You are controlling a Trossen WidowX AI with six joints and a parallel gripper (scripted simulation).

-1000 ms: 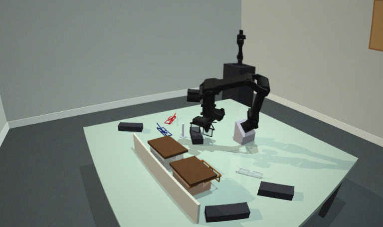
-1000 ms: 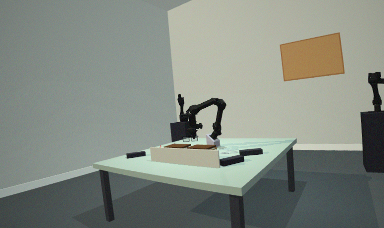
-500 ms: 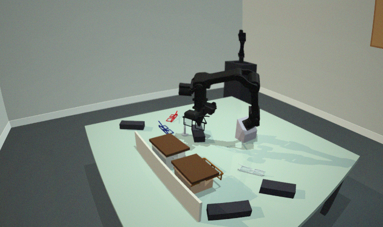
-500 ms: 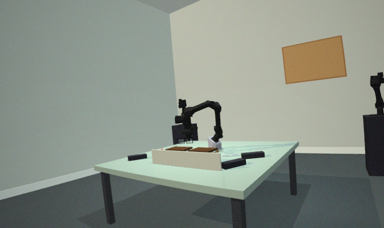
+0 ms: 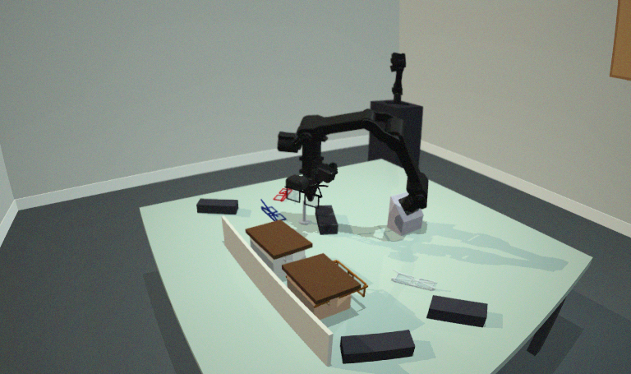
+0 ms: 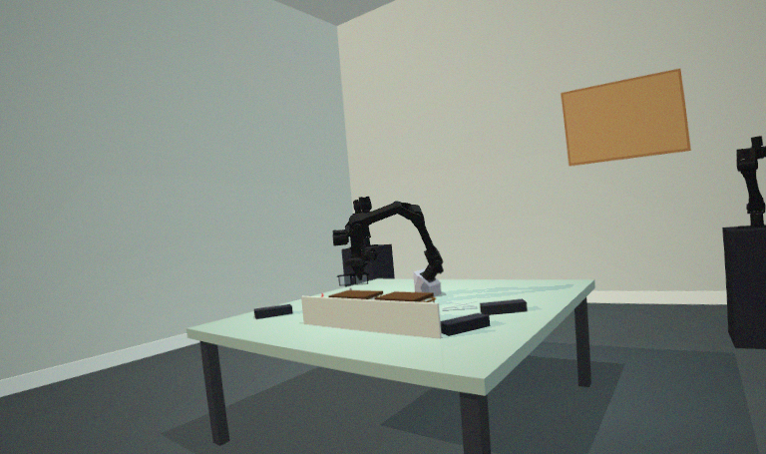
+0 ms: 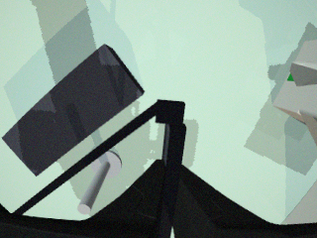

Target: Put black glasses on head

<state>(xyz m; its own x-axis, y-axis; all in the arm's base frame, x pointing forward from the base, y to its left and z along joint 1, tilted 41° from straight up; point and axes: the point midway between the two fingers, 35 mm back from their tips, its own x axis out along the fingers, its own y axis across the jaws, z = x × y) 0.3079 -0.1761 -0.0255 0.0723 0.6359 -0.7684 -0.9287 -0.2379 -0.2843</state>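
Note:
My gripper [image 5: 309, 191] [image 6: 352, 274] [image 7: 165, 167] is shut on the black glasses [image 5: 314, 195] [image 6: 349, 280] [image 7: 170, 114] and holds them in the air above the table's far part. In the wrist view one thin black temple runs down to the left. Two blocky display heads with brown tops stand behind a low white wall [image 5: 274, 292] [image 6: 369, 316]. The farther head [image 5: 278, 238] [image 6: 355, 294] is bare. The nearer head [image 5: 320, 277] [image 6: 405, 296] wears orange glasses [image 5: 352, 280]. A green tag [image 7: 291, 78] shows on a head [image 7: 305, 86] at the wrist view's right edge.
Below the gripper are a grey post stand [image 5: 304, 213] [image 7: 99, 181] and a black block [image 5: 326, 219] [image 7: 73, 119]. Blue glasses [image 5: 272, 210], red glasses [image 5: 282, 194] and clear glasses [image 5: 414, 281] lie on the table. More black blocks [image 5: 216, 205] [image 5: 457, 311] [image 5: 376, 346] lie around.

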